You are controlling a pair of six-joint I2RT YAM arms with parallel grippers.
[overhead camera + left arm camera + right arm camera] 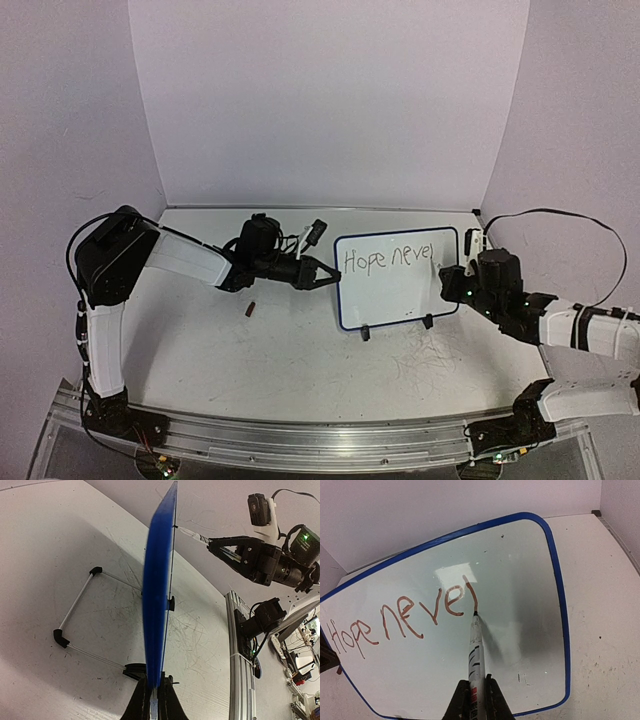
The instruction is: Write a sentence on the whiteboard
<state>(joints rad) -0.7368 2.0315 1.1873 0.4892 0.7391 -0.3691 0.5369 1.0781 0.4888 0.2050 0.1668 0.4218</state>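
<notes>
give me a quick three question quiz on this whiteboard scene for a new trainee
1. True or false: the left gripper is shut on the edge of the whiteboard.
2. Pick one: the sentence at this moment reads A) "Hope never" B) "Hope never gives up" C) nothing at all.
3. Fill in: the right gripper holds a ____, its tip touching the board.
Key: 1 true; 2 A; 3 marker.
</notes>
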